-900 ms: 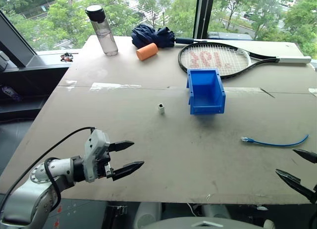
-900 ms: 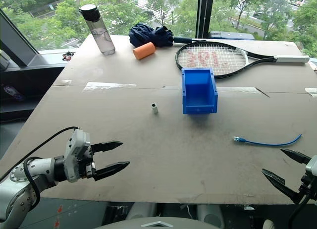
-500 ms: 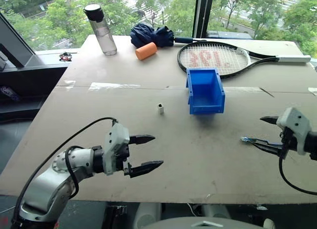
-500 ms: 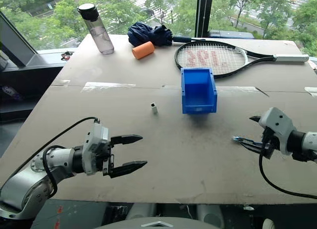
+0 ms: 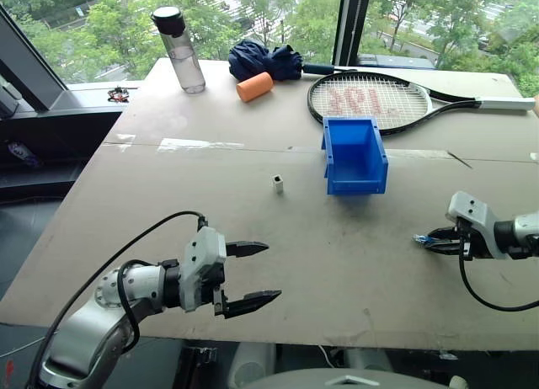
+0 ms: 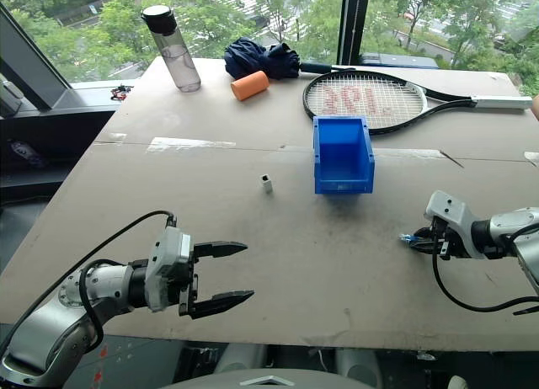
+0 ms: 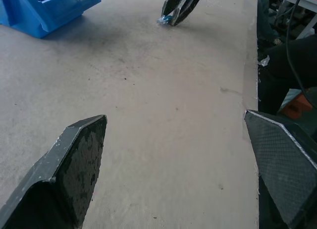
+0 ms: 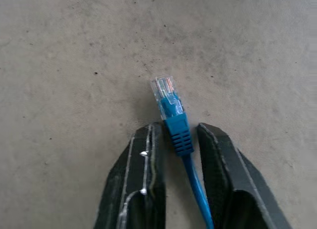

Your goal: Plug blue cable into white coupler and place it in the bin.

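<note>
Right gripper (image 8: pixel 177 140) jaws closing around the blue cable (image 8: pixel 174 125) just behind its clear plug, low on the table (image 5: pixel 168 187); left gripper (image 5: pixel 253 275) jaws wide apart. We see the white coupler (image 5: pixel 277 183) standing unobstructed beside the bin (image 5: pixel 354 153); racket (image 5: pixel 370 101), bottle (image 5: pixel 178 49) behind.

Far across the table (image 5: pixel 168 204): water bottle (image 5: pixel 178 50) upper left, orange foam cylinder (image 5: pixel 253 86) beside dark blue cloth (image 5: pixel 265 59) top centre, tennis racket (image 5: pixel 379 101) upper right.
</note>
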`<move>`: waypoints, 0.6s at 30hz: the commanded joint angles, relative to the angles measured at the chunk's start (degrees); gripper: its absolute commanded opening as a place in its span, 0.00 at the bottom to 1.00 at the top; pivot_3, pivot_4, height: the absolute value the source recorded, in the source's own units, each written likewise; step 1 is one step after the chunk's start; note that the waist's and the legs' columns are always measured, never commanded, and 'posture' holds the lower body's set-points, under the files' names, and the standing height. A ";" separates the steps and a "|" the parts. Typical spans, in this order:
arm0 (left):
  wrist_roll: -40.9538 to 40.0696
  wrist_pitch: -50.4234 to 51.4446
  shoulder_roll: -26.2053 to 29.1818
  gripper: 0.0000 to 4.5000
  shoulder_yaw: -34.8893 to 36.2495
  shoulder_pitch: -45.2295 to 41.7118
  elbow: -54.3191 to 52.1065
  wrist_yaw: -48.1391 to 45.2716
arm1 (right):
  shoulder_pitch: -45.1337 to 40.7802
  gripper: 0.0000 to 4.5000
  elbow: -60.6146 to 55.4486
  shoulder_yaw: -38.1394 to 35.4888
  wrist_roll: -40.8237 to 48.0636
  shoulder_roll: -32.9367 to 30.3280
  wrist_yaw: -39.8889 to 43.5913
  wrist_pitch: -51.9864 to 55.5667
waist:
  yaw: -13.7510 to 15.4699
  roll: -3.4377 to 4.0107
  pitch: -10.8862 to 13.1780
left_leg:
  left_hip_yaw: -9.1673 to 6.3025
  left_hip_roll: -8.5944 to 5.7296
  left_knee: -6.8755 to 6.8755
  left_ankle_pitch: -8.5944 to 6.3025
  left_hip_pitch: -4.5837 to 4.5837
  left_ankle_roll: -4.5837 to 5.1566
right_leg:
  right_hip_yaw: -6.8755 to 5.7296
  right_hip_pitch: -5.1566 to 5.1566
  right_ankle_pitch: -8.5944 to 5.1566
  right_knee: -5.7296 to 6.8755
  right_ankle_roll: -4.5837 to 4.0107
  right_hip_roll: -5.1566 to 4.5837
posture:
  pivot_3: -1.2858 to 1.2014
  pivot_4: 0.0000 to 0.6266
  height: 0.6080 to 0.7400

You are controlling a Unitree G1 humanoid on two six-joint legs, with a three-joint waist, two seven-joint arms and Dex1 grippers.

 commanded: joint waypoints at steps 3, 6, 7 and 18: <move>-0.49 -0.28 -0.54 1.00 0.54 -0.12 -3.78 2.09 | -0.19 0.02 -2.14 -0.23 -0.50 2.14 0.04 -1.17 | -0.08 -0.18 -0.11 | -0.01 0.01 0.02 0.00 0.00 0.00 | 0.00 0.02 0.01 0.01 0.00 0.00 | 0.52 0.24 1.00; -1.02 0.86 -0.61 1.00 0.35 -1.95 -3.89 3.20 | -3.19 0.02 -10.00 1.30 0.92 4.94 -1.02 2.30 | -0.45 -0.14 -0.11 | -0.01 0.04 0.02 0.00 0.03 0.00 | 0.01 0.00 0.01 0.06 0.00 0.03 | 0.52 0.24 1.00; -1.28 1.18 -0.67 1.00 0.48 -2.64 -3.44 3.40 | -5.56 0.02 -12.72 2.65 1.50 7.04 -2.12 5.68 | -0.53 -0.13 -0.10 | -0.01 0.07 0.02 0.00 0.04 0.00 | 0.01 0.00 0.02 0.08 0.01 0.06 | 0.52 0.24 1.00; 7.64 0.95 -1.04 1.00 -4.50 -14.17 4.15 6.33 | -22.72 0.09 -6.07 22.74 -9.68 25.05 -8.06 10.54 | -0.92 -0.15 -0.13 | -0.29 0.00 0.03 0.00 -0.13 0.00 | -0.18 -0.06 0.16 0.07 0.20 0.08 | 0.52 0.24 1.00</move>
